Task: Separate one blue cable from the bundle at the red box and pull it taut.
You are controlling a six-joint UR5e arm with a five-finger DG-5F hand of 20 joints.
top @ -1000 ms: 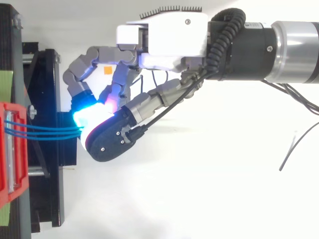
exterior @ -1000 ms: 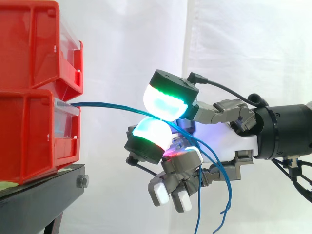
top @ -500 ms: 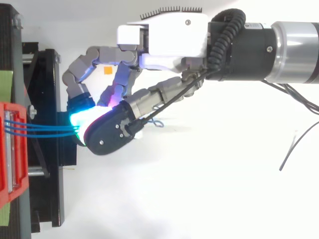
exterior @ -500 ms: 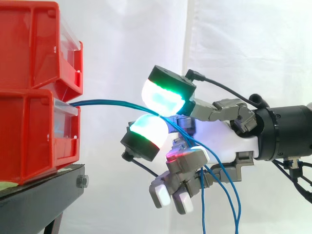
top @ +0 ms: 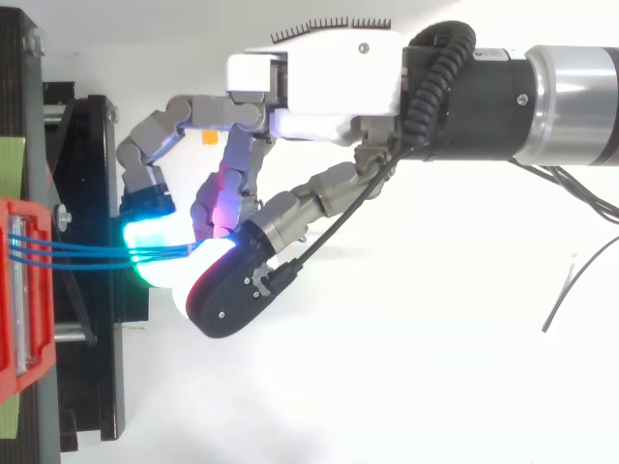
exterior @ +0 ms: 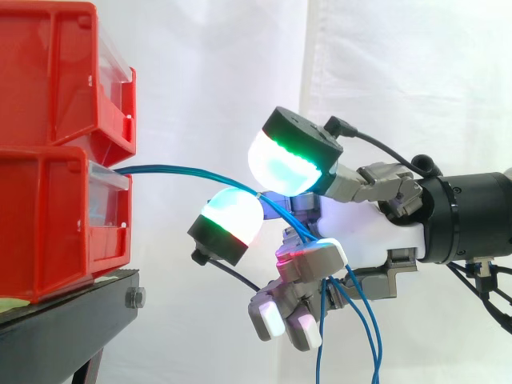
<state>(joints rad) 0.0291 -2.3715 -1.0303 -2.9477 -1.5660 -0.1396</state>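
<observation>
1. The red bins (exterior: 56, 216) are glossy hard plastic, stacked on a black stand (exterior: 72, 320). The blue cables (exterior: 184, 170) leave the lower one's clear front lip.
2. The hand (exterior: 374, 228) has its two big rounded pads (exterior: 286, 164) apart, clamping nothing. They should close on a single strand only.
3. The cables are thin, smooth and springy, arching through the gap between the pads, then hanging slack. Best to fan them out before pinching.

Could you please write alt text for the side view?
Blue cables arch from the lower red bin on the left to the robot hand reaching in from the right, then hang down past it. A second red bin is stacked above, both on a black stand before a white curtain.
</observation>
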